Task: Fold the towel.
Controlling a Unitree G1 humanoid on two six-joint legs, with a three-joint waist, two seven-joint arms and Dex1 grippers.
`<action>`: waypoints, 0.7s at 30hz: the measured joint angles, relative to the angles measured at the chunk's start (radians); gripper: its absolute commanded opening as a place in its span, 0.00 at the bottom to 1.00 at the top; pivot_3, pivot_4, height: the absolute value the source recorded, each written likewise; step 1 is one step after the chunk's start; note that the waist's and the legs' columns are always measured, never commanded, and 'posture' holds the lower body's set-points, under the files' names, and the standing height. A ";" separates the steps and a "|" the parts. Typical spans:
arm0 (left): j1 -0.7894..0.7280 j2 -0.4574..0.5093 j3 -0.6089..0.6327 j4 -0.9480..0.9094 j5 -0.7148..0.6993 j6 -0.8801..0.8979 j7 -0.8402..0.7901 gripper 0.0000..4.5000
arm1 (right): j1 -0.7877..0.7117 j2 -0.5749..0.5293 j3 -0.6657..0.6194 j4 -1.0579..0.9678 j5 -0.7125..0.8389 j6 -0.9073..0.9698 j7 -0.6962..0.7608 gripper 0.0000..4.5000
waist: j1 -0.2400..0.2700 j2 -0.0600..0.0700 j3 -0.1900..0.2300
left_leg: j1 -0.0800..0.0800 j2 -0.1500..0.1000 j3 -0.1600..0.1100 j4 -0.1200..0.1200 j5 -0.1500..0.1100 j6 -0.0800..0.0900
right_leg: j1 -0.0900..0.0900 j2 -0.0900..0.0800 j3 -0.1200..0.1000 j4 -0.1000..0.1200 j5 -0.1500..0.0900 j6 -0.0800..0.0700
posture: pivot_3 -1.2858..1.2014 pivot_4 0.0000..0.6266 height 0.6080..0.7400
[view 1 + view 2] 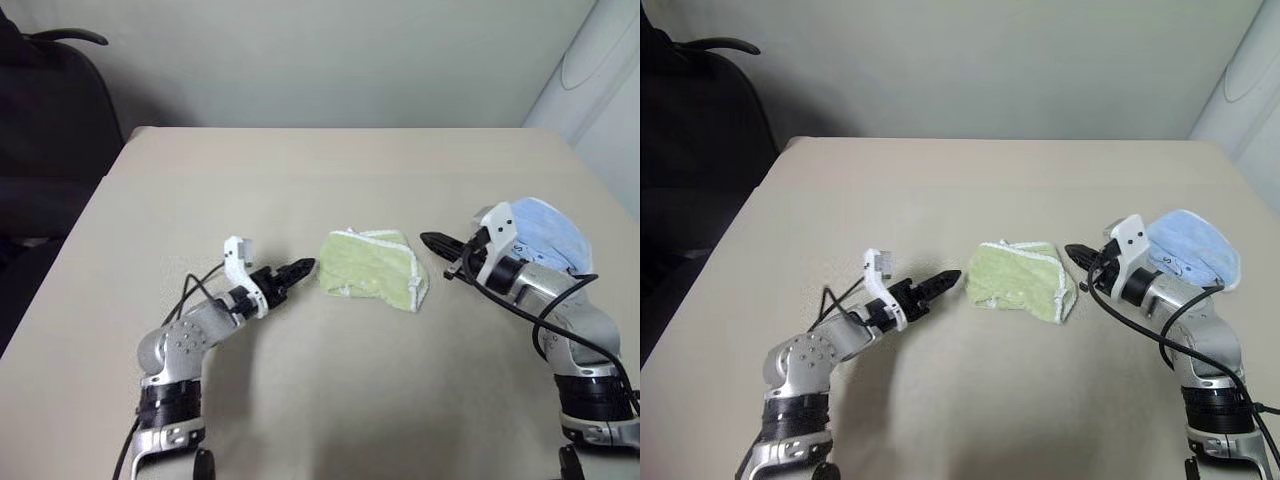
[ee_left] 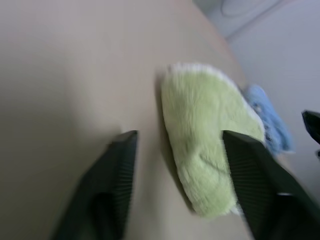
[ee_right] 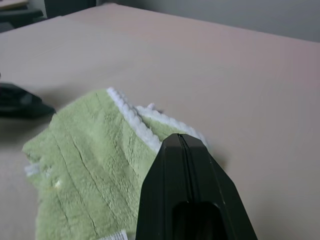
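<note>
The towel (image 1: 372, 268), light green with white stitched edging, lies folded into a small bundle at the middle of the table. My left gripper (image 1: 300, 268) points at the towel's left edge, just short of it. In the left wrist view its fingers (image 2: 117, 170) stand apart over bare table, with the towel (image 2: 202, 140) ahead, so it is open and holds nothing. My right gripper (image 1: 432, 241) hovers just right of the towel, pointing at it. Its fingers (image 3: 182, 150) are pressed together, shut on nothing, above the towel's white-edged corner (image 3: 135, 122).
A light blue bunched cloth (image 1: 548, 232) lies at the right side of the beige table (image 1: 300, 170), behind my right arm. A dark chair (image 1: 50, 120) stands beyond the table's far left corner. A white wall panel (image 1: 600, 70) rises at the far right.
</note>
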 measured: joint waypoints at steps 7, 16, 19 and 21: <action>-0.172 -0.049 -0.061 0.196 0.058 0.025 -0.024 0.99 | 0.013 0.007 -0.015 -0.052 0.010 0.021 -0.048 0.00 | 0.017 0.000 0.000 | 0.002 -0.002 -0.001 0.000 0.001 0.002 | 0.003 -0.001 0.000 -0.001 0.001 0.002 | 0.52 0.24 1.00; -0.265 -0.107 -0.180 0.285 0.196 0.006 -0.116 0.99 | 0.005 0.024 -0.015 -0.089 0.017 0.039 -0.084 0.00 | 0.038 0.001 0.000 | 0.005 -0.014 -0.001 0.000 0.005 0.014 | 0.010 -0.013 0.000 -0.005 0.003 0.013 | 0.52 0.24 1.00; -0.280 -0.124 -0.214 0.294 0.236 0.006 -0.153 0.99 | -0.013 0.033 -0.014 -0.088 0.017 0.039 -0.087 0.00 | 0.042 0.001 0.000 | 0.005 -0.017 -0.001 0.000 0.005 0.016 | 0.011 -0.015 0.001 -0.006 0.003 0.015 | 0.52 0.24 1.00; -0.288 -0.139 -0.226 0.302 0.256 0.006 -0.168 0.99 | -0.024 0.038 -0.013 -0.087 0.017 0.039 -0.090 0.00 | 0.046 0.001 0.000 | 0.004 -0.018 -0.001 0.000 0.005 0.017 | 0.011 -0.016 0.001 -0.006 0.002 0.016 | 0.52 0.24 1.00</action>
